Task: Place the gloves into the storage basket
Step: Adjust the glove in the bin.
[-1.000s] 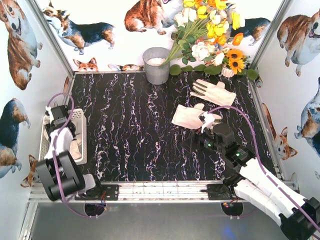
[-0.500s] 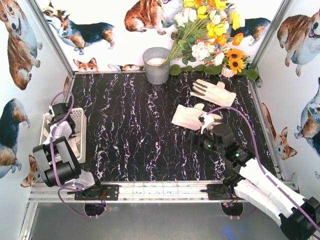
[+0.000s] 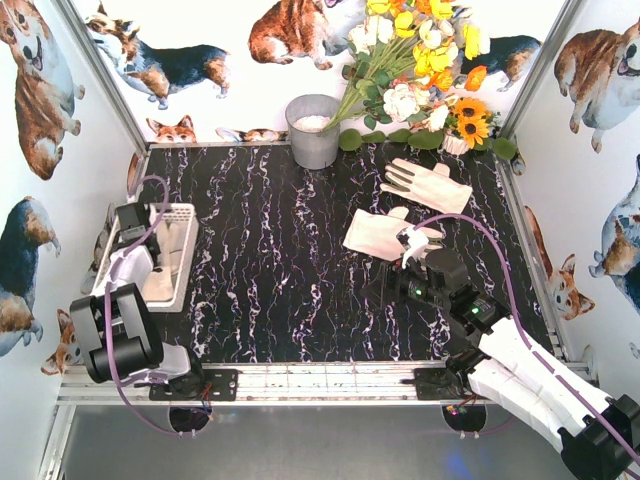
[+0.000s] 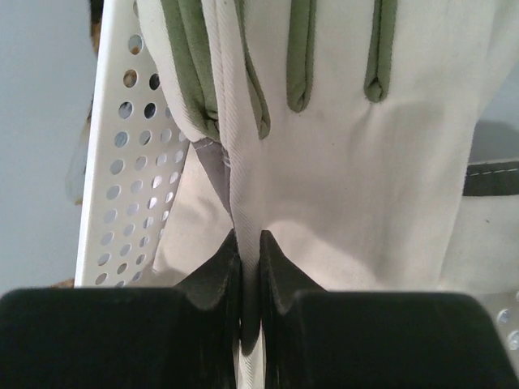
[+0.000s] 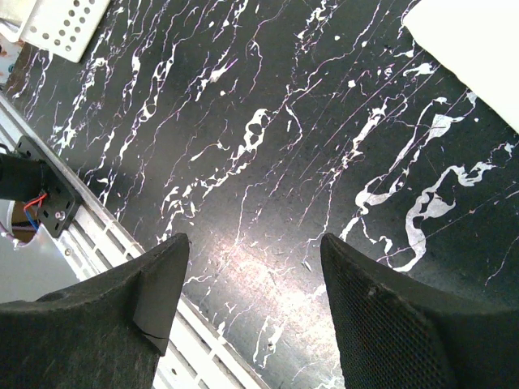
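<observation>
Tabletop (image 3: 270, 260) black marble, two gloves (image 3: 430, 185) on it – corgi-print walls (image 3: 600, 150).

We see that the glove (image 4: 349, 186) is of cream woven cloth with a fine twill rib and matt olive strips. The basket (image 4: 122, 162) is smooth white plastic with round holes. The table (image 5: 268, 162) is black with white veins, like marble, and glossy. The bucket (image 3: 313, 135) looks like dull grey metal. The right gripper (image 5: 251, 243) is matt black, with a fine mesh texture on one finger.
</observation>
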You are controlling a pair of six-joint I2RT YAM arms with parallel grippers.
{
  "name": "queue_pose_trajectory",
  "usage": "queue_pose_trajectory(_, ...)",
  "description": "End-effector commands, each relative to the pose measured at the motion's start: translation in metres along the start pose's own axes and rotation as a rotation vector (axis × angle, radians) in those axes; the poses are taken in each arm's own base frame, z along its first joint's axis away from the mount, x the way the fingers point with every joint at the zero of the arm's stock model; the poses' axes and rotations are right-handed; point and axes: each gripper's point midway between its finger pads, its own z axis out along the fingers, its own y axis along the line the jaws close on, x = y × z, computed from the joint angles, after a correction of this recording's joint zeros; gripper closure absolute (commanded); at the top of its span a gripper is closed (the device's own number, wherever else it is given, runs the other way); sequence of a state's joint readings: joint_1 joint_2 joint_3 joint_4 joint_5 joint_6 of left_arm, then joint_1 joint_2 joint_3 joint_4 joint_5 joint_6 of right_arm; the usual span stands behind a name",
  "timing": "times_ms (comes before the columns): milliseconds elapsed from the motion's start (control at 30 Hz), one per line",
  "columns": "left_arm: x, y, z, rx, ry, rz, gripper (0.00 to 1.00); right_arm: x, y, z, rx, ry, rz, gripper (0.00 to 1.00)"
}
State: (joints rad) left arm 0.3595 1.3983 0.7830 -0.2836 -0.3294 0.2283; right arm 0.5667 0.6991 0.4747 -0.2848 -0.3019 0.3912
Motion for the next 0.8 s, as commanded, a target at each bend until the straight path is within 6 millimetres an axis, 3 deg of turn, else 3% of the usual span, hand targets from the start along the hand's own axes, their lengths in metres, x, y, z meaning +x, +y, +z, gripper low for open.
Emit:
queue_pose_trajectory(0,-0.011,-0.014,-0.004,0.059,-0.061,0.059,1.00,-0.013,0.005,-0.001,-0.024,-0.053,-0.030,0.33)
queue_pose_trajectory(67,-0.019,-0.017,-0.009,0.067,-0.098,0.084,1.00,-0.013,0.005,-0.001,-0.022,-0.050,-0.035,0.33)
queue_pose_trajectory(700,-0.021,-0.065,-0.016,0.221,-0.203,0.358,1.00,-0.012,0.003,0.002,-0.011,-0.037,-0.037,0.33)
queue_pose_trajectory(767,-0.023,-0.067,-0.014,0.227,-0.218,0.376,0.93,-0.013,0.003,0.002,-0.013,-0.038,-0.035,0.33)
